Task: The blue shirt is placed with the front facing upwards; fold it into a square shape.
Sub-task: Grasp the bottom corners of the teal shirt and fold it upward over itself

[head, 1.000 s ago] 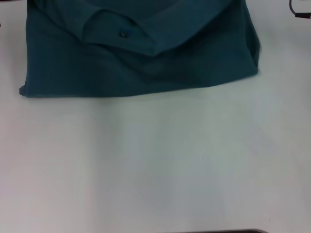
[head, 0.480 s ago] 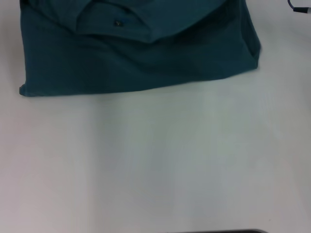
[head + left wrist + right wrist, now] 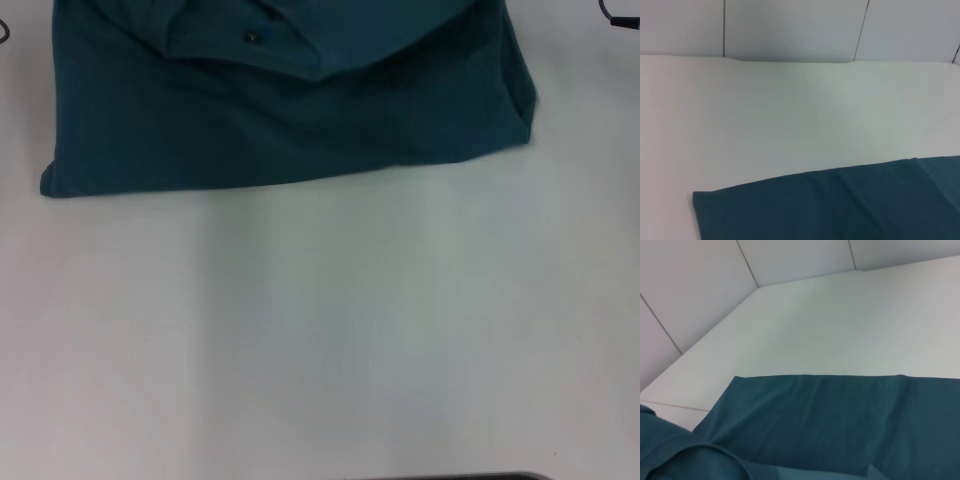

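My left and right fingers: neither shows in any view, so can't tell grip state. Blue shirt [image 3: 290, 110] lies folded on white worktop [image 3: 320, 340], far side; hem edge facing me, w/ collar fold + small dark button [image 3: 252, 37] on top.

White table [image 3: 330, 340] fills most of head view, surface plain and matte. Dark strip at bottom edge [image 3: 450, 476]. Thin black cable [image 3: 615, 15] at upper right corner. Left wrist view: table's far edge has shallow notch; pale grey wall panels [image 3: 790, 27] behind, split by thin dark seams. Light soft, even.
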Controlling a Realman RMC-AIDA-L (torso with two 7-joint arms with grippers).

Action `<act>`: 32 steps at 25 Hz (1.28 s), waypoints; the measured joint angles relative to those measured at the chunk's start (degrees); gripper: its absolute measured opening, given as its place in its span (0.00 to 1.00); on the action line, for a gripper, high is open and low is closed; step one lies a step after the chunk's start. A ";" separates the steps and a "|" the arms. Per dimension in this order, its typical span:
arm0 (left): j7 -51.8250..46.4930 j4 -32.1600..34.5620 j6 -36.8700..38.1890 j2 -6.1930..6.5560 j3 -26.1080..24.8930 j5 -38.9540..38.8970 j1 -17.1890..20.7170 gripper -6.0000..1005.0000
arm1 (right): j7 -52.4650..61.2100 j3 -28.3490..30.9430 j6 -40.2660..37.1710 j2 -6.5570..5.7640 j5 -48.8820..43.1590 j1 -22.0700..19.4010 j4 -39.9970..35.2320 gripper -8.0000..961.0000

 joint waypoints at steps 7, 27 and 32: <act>0.00 2.54 -3.46 -0.03 1.98 0.00 -0.85 0.04 | 0.20 0.45 0.86 0.19 0.42 -1.06 -1.21 0.05; 0.67 3.80 -7.78 -0.06 4.84 1.34 -1.89 0.04 | 0.25 -0.26 5.00 1.39 0.06 -1.51 -3.80 0.05; 0.80 4.59 -9.03 -0.08 5.00 1.67 -2.46 0.04 | 0.33 0.03 5.52 1.47 0.00 -1.61 -3.91 0.05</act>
